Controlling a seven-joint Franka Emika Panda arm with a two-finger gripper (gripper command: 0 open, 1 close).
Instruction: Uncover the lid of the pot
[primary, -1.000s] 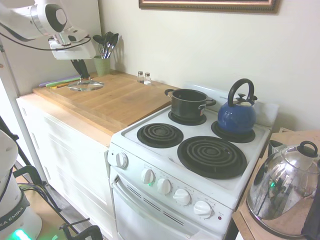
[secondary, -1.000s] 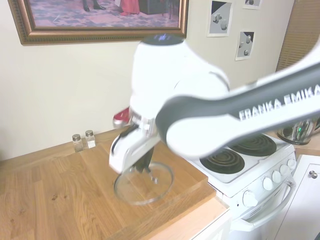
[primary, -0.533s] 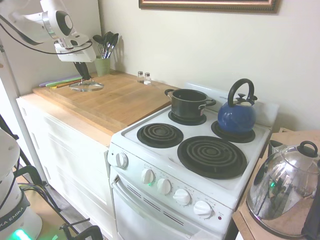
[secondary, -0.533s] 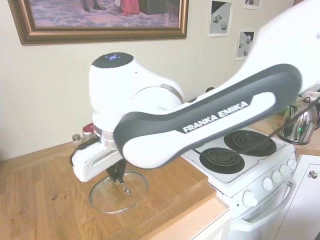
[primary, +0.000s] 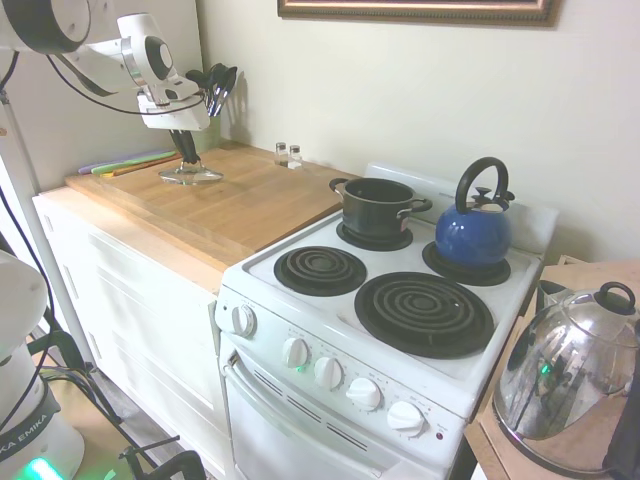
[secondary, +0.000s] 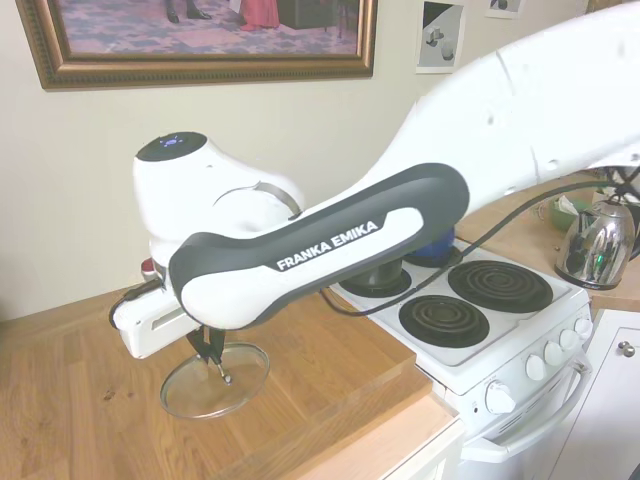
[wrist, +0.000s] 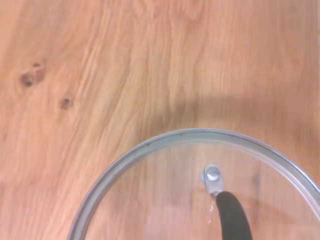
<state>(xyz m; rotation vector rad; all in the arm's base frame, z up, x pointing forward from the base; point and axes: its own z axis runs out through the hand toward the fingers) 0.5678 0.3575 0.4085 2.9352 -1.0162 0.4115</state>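
The clear glass lid (primary: 190, 176) with its thin metal rim sits low over the wooden counter (primary: 250, 205), far left of the stove. My gripper (primary: 186, 158) comes down on its dark loop handle and is shut on it. In the second exterior view, the lid (secondary: 190, 388) hangs slightly tilted, just at the wood, under the gripper (secondary: 213, 360). The wrist view shows the lid's rim (wrist: 150, 146) and the handle (wrist: 232, 220) against the wood grain. The black pot (primary: 378, 206) stands uncovered on the back left burner.
A blue kettle (primary: 473, 232) sits on the back right burner. Two small shakers (primary: 287, 154) stand by the wall. Utensils (primary: 222, 84) stick up behind the arm. A shiny dome with a black knob (primary: 565, 380) is at the far right.
The gripper and lid have shifted across the counter, leftward in the second exterior view and slightly rightward in the first. The arm has swung round with them.
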